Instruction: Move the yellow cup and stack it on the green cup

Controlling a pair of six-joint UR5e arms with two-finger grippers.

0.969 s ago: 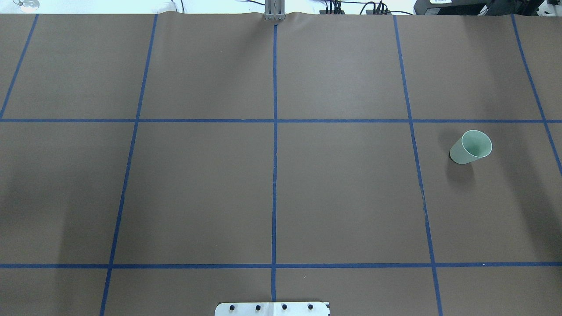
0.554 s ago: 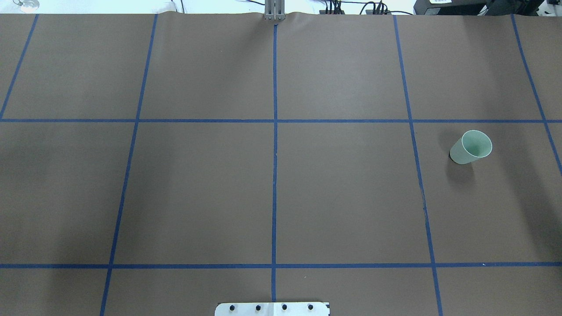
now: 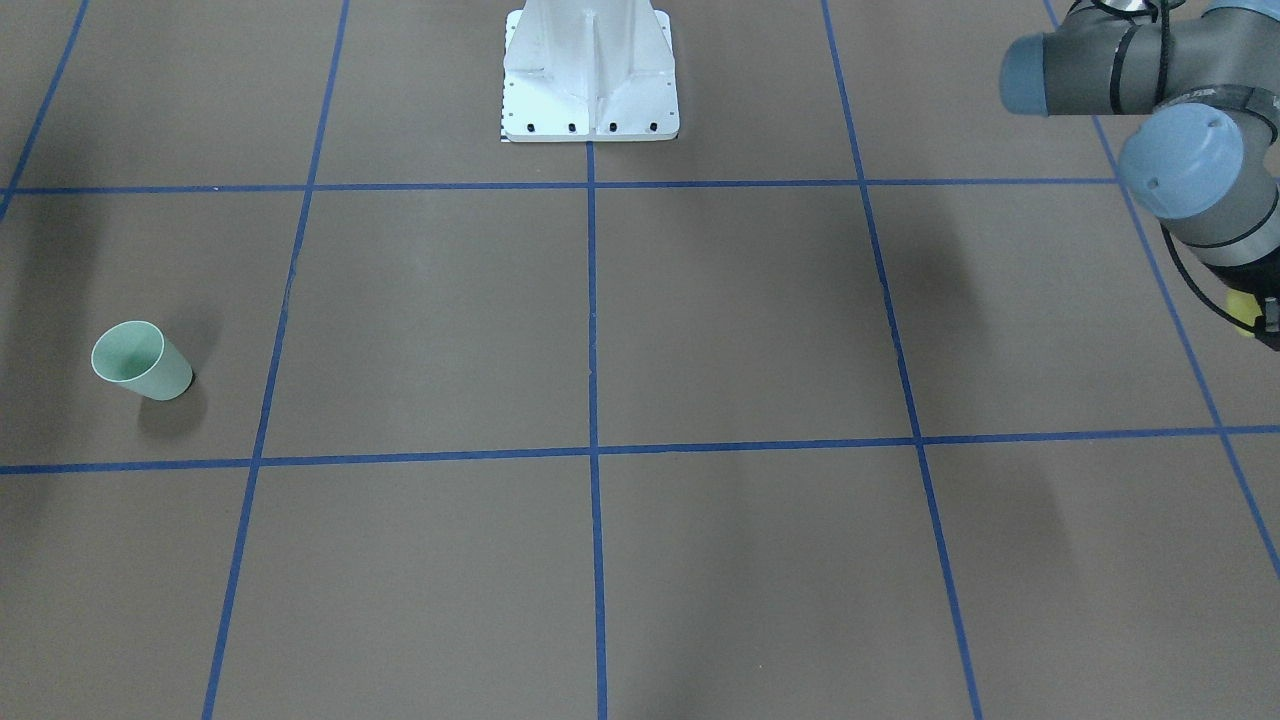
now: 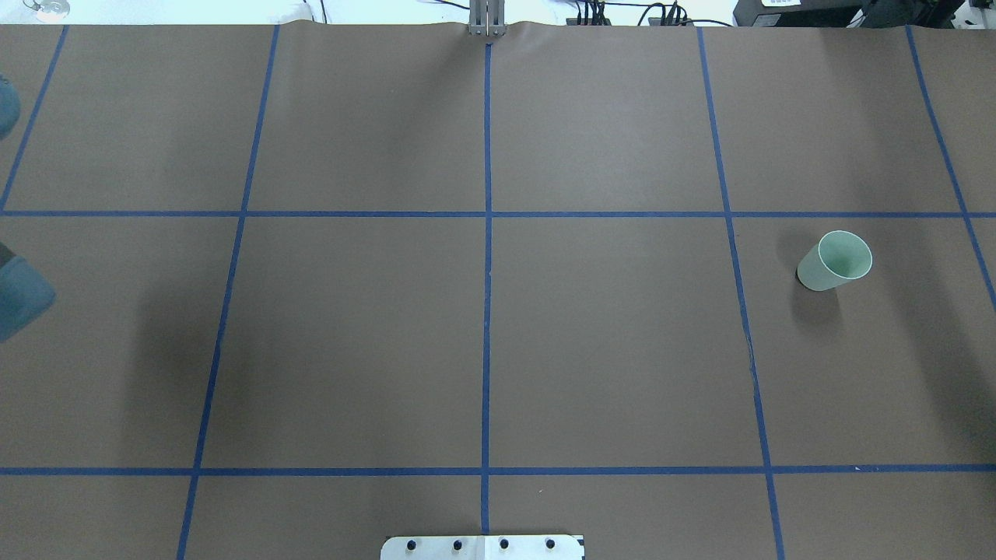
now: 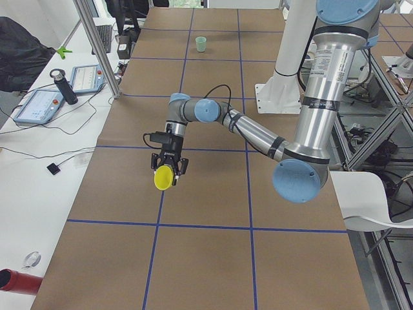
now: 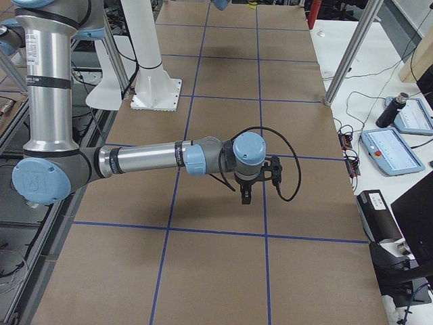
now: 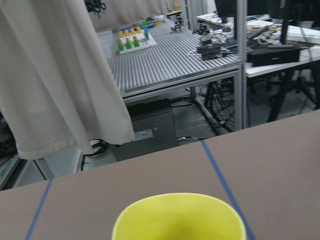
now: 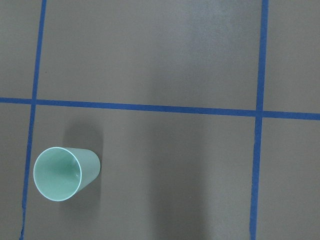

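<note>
The yellow cup (image 5: 164, 178) hangs tilted above the table's left end, gripped around its sides by my left gripper (image 5: 169, 166), which is shut on it. It fills the bottom of the left wrist view (image 7: 179, 217), and a sliver shows in the front view (image 3: 1240, 303). The green cup (image 4: 834, 261) stands upright and empty on the right side of the table; it also shows in the front view (image 3: 142, 361) and the right wrist view (image 8: 64, 172). My right gripper (image 6: 245, 195) points down above the table's right part; I cannot tell whether it is open or shut.
The table is brown paper with a blue tape grid. The robot's white base plate (image 4: 482, 547) sits at the near edge. Past the far edge stand metal posts (image 5: 97, 45) and a side table with tablets and a bottle (image 5: 64, 87).
The left arm's blue-capped joints have come into the overhead view at its left edge, and its shadow has moved right. The green cup has not moved.
</note>
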